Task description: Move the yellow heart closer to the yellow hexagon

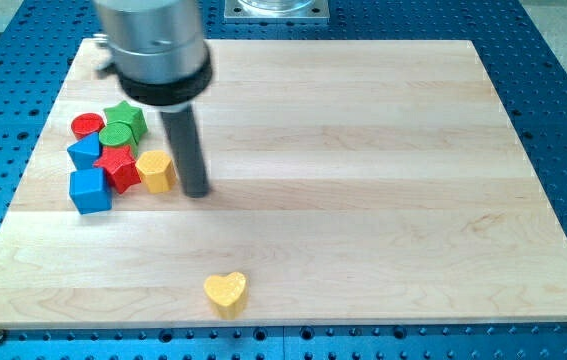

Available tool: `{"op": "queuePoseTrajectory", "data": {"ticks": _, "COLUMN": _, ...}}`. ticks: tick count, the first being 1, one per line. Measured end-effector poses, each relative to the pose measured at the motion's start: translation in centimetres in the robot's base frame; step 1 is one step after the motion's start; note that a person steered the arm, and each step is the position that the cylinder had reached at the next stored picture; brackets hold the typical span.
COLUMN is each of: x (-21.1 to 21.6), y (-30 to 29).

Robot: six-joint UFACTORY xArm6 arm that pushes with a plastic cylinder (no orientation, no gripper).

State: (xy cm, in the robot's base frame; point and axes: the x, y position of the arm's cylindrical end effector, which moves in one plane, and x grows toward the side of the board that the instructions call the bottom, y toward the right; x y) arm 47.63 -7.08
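Note:
The yellow heart [226,292] lies near the view's bottom edge of the wooden board, left of centre. The yellow hexagon [155,171] sits at the left, on the right side of a cluster of blocks. My tip [196,191] rests on the board just right of the yellow hexagon, close to it, and well above the heart in the view. The rod rises from there to the dark and silver arm end at the view's top left.
The cluster at the left holds a red cylinder [88,125], a green star [126,117], a green round block [117,137], a red star [118,166], a blue block [85,151] and a blue cube [90,189]. The board [363,200] lies on a blue perforated table.

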Motion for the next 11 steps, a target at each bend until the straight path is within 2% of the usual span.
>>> {"op": "queuePoseTrajectory", "data": {"ticks": 1, "x": 6.0, "y": 7.9}}
{"op": "queuePoseTrajectory", "data": {"ticks": 2, "x": 12.4, "y": 11.7}}
{"op": "queuePoseTrajectory", "data": {"ticks": 3, "x": 14.1, "y": 10.8}}
{"op": "queuePoseTrajectory", "data": {"ticks": 4, "x": 14.2, "y": 5.9}}
{"op": "queuePoseTrajectory", "data": {"ticks": 5, "x": 11.6, "y": 2.2}}
{"op": "queuePoseTrajectory", "data": {"ticks": 6, "x": 11.4, "y": 1.9}}
{"op": "queuePoseTrajectory", "data": {"ticks": 7, "x": 13.5, "y": 2.3}}
{"op": "queuePoseTrajectory", "data": {"ticks": 8, "x": 14.2, "y": -0.6}}
{"op": "queuePoseTrajectory", "data": {"ticks": 9, "x": 14.0, "y": -6.5}}
{"op": "queuePoseTrajectory", "data": {"ticks": 10, "x": 11.9, "y": -10.1}}
{"op": "queuePoseTrajectory", "data": {"ticks": 11, "x": 7.0, "y": -9.3}}
